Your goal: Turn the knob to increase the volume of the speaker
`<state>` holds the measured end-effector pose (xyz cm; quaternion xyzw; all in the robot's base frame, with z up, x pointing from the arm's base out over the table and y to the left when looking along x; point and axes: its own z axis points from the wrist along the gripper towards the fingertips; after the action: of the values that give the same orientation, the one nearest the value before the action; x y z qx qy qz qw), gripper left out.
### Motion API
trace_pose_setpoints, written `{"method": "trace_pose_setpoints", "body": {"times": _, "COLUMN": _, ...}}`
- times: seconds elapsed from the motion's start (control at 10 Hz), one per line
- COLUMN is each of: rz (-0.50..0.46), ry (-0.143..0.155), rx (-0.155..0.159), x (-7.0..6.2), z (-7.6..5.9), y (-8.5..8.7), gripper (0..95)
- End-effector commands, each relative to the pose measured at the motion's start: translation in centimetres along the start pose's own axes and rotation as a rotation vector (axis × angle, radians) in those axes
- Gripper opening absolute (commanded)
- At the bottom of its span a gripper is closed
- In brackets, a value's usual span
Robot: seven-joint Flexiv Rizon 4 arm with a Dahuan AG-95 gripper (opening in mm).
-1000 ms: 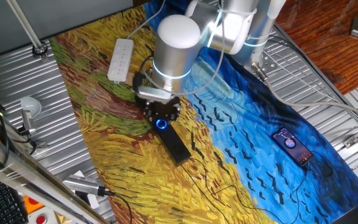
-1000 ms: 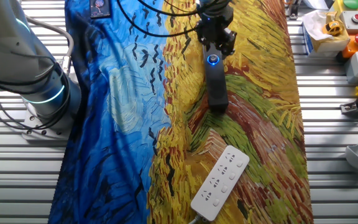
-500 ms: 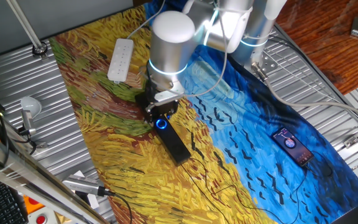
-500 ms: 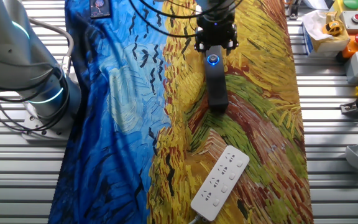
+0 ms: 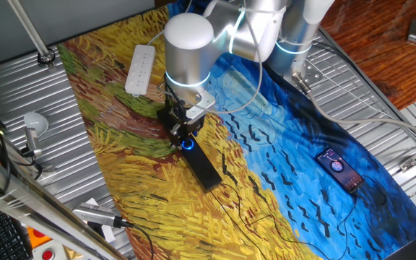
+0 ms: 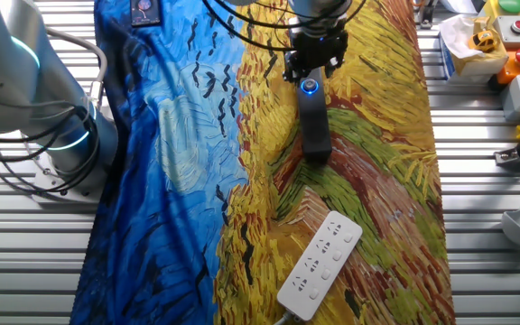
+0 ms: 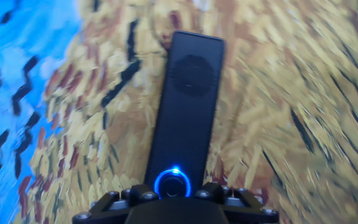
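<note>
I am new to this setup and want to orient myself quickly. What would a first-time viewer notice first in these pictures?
First, the painted cloth over the table, swirling yellow on one half and blue on the other. In the yellow part lies the speaker, and its knob glows blue right under the gripper of the large silver arm. A white power strip lies past one end of the speaker, and a small phone rests on the blue half.

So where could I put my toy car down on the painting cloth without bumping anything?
The roomiest bare patch is the blue cloth between the speaker and the phone. The green and brown stretch between the speaker's near end and the power strip is free too. Keep away from the knob: the gripper hangs right over it, with cables behind.
</note>
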<state>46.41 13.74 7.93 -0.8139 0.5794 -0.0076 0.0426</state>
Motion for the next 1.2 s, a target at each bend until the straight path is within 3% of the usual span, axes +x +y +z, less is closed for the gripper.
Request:
{"method": "trace_pose_setpoints", "body": {"times": 0.1, "rz": 0.003, "ry": -0.009, "rx": -0.012, "x": -0.09, "z": 0.81, "y": 0.46, "gripper": 57.0}}
{"method": "trace_pose_setpoints", "body": {"times": 0.6, "rz": 0.009, "ry": -0.007, "rx": -0.012, "x": -0.15, "z": 1.16, "y": 0.63, "gripper": 57.0}}
{"method": "trace_pose_setpoints", "body": {"times": 0.7, "rz": 0.007, "ry": -0.006, "rx": -0.011, "x": -0.17, "z": 1.17, "y": 0.67, "gripper": 38.0}}
{"method": "trace_pose_setpoints", "body": {"times": 1.2, "rz": 0.007, "ry": 0.006, "rx": -0.005, "x": -0.31, "z": 1.24, "y": 0.61, "gripper": 38.0}}
